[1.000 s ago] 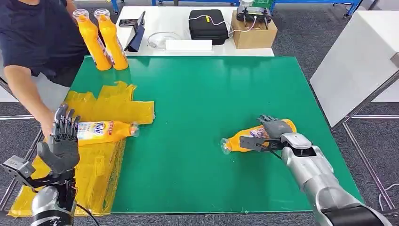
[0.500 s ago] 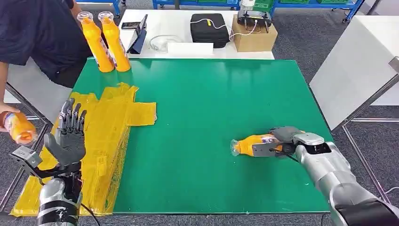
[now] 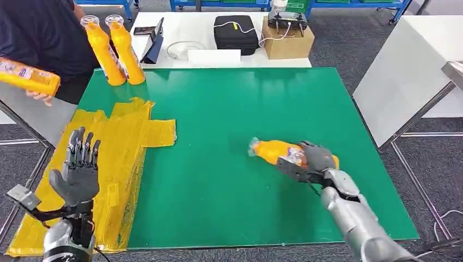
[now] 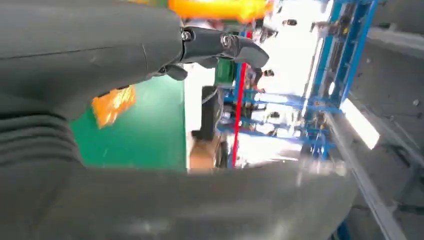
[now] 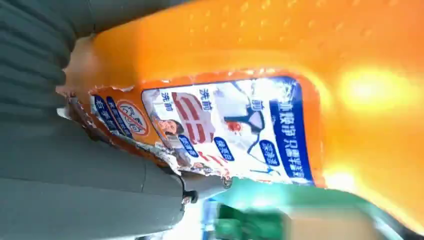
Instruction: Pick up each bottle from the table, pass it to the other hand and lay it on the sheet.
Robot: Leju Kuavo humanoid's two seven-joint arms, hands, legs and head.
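An orange bottle [image 3: 275, 151] with a blue and white label [image 5: 225, 125] is gripped by my right hand [image 3: 309, 161] just above the green table [image 3: 229, 109], right of centre, cap pointing left. My left hand [image 3: 79, 166] is raised, palm up and fingers spread, holding nothing, over the yellow sheet [image 3: 117, 147] at the table's left side. Two more orange bottles [image 3: 112, 49] stand upright at the table's far left corner. A person at the far left holds another orange bottle [image 3: 27, 77].
Behind the green table a white table carries a black case [image 3: 236, 31], a cardboard box [image 3: 287, 34] and a tablet [image 3: 154, 45]. A white panel [image 3: 409, 71] stands to the right.
The person has lifted the bottle off the sheet and raised it at the far left. My right hand has closed on its bottle and turned it. The camera shifted a little.
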